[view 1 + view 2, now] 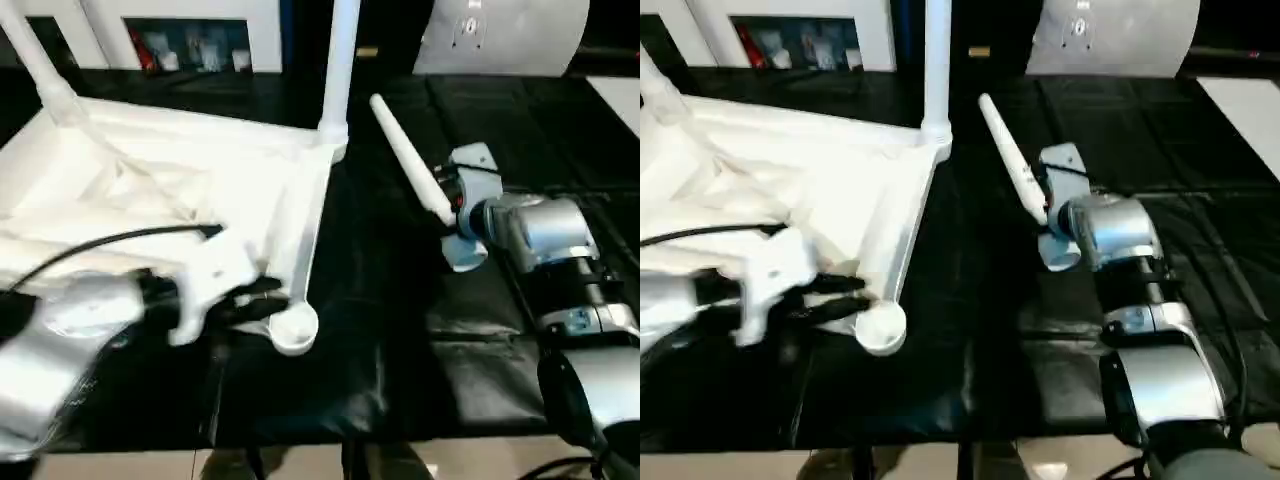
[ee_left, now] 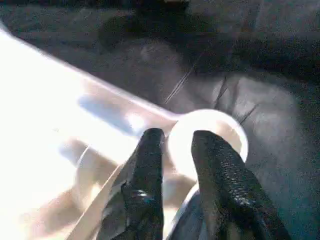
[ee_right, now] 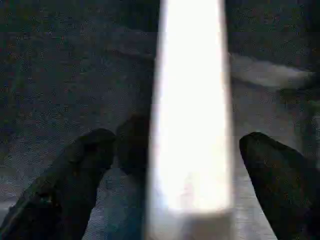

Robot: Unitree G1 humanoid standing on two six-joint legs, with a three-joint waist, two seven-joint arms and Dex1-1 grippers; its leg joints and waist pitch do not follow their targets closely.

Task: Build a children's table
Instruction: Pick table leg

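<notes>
Tabletop point(image 1: 150, 190) is lying upside down on the black desk point(image 1: 400, 330), ribbed underside up, over on the left half. Two legs are already standing in its far corner sockets: one point(image 1: 338, 60) at the far right corner, another point(image 1: 40, 60) at the far left, leaning a bit. The near right corner socket point(image 1: 293, 330) is empty, just a round white cup at the edge of the top.

Left pincer point(image 2: 177, 145) sits right at that socket, its black fingers point(image 2: 150, 165) only a little apart, tips against the socket rim, not clamped on anything as far as I can see.

Right pincer point(image 3: 175, 150) is spread wide, with a loose leg point(image 1: 410, 160) running between its fingers point(image 3: 80, 160). Neither finger touches the leg in the wrist view. The leg slants up and away from the right wrist, well clear of the tabletop.
</notes>
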